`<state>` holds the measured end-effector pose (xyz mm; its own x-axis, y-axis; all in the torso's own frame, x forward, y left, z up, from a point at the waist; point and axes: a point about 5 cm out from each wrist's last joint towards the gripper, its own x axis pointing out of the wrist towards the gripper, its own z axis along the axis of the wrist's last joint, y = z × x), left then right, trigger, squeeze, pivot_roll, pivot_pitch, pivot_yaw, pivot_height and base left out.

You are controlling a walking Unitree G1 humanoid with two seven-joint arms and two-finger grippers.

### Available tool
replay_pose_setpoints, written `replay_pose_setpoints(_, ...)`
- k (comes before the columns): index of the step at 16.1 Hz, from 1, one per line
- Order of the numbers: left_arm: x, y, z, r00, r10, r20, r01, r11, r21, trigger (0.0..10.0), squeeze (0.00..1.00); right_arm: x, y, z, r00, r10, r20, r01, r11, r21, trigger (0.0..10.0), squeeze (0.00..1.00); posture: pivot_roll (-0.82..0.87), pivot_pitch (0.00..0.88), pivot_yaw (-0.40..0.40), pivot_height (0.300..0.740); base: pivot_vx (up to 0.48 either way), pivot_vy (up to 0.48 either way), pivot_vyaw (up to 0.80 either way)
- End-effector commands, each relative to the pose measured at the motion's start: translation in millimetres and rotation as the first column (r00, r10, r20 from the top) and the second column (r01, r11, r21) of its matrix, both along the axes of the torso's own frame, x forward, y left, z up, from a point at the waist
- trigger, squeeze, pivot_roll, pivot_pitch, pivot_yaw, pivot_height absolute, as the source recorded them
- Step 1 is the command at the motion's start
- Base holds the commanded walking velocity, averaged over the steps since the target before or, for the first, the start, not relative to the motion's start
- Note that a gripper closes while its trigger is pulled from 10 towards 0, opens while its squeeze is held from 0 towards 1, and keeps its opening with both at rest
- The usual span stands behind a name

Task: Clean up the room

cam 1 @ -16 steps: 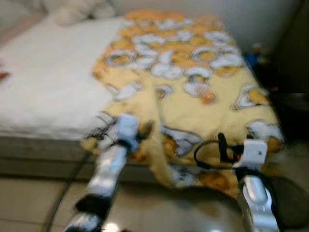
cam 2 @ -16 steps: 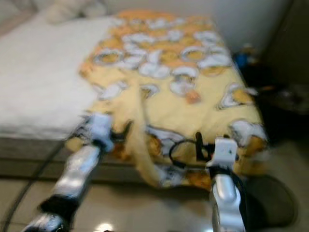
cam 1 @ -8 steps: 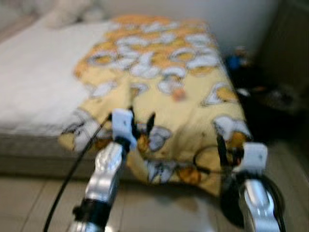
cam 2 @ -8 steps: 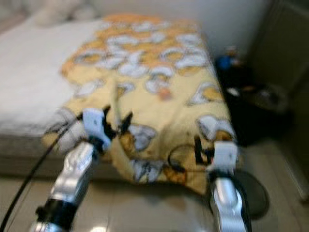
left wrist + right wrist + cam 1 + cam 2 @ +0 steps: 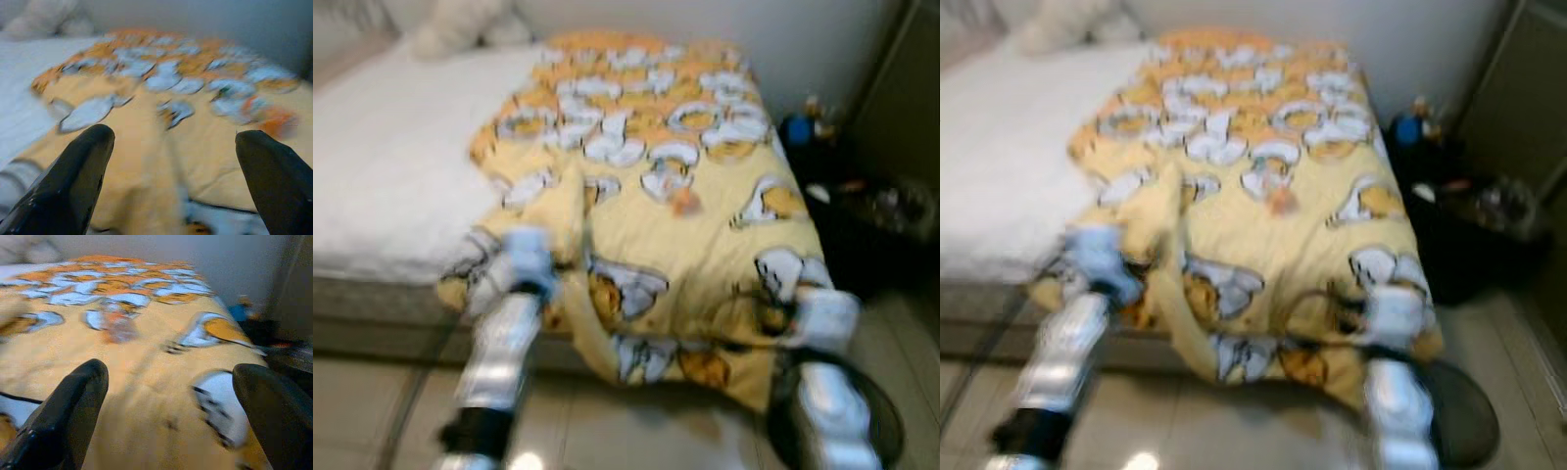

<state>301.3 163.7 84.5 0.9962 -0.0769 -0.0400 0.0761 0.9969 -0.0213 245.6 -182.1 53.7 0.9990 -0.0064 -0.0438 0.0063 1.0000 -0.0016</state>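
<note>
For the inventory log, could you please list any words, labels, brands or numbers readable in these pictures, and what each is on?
No text can be read anywhere.
Blanket: a printed orange and white pattern, no lettering made out.
Items beside the bed: too blurred and small to read any label.

Our two silver arms, pale wrist blocks; left gripper (image 5: 171, 171) and right gripper (image 5: 171, 406): glossy black rounded fingers (image 5: 73, 181), tips spread wide.
</note>
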Motion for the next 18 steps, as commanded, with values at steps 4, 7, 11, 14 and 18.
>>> replay_pose_setpoints(4,5.1,-15.4,7,0.999,-0.043,0.027,0.043,0.999,0.0,10.0,0.0,2.7,-13.4,2,0.999,-0.036,-0.012,0.036,0.999,-0.018,10.0,0.0,0.01,0.0,0.012,0.74,0.48,0.0,0.0)
replay_pose_setpoints(7,8.6,-17.8,15,0.994,-0.085,0.067,0.083,0.996,0.041,10.0,0.0,8.8,-12.8,6,0.999,-0.038,0.002,0.038,0.999,-0.022,10.0,0.0,0.02,0.0,0.012,0.74,0.48,0.0,0.0)
replay_pose_setpoints(11,9.5,-16.5,21,0.994,-0.075,0.084,0.071,0.996,0.051,10.0,0.0,21.3,-9.9,11,0.999,-0.038,0.011,0.038,0.999,0.003,10.0,0.0,0.02,0.0,0.029,0.74,0.48,0.0,0.0)
replay_pose_setpoints(14,3.9,-3.7,20,0.996,-0.036,0.08,0.029,0.996,0.085,10.0,0.0,50.5,7.6,29,0.999,0.04,0.034,-0.041,0.999,0.028,10.0,0.0,0.08,0.0,0.01,0.74,0.48,0.0,0.0)
replay_pose_setpoints(18,-13.5,14.2,28,0.996,-0.005,0.093,-0.009,0.988,0.152,10.0,0.0,82.4,31.6,42,0.991,0.132,0.0,-0.132,0.989,0.063,10.0,0.0,0.19,0.0,-0.026,0.74,0.24,0.0,0.0)
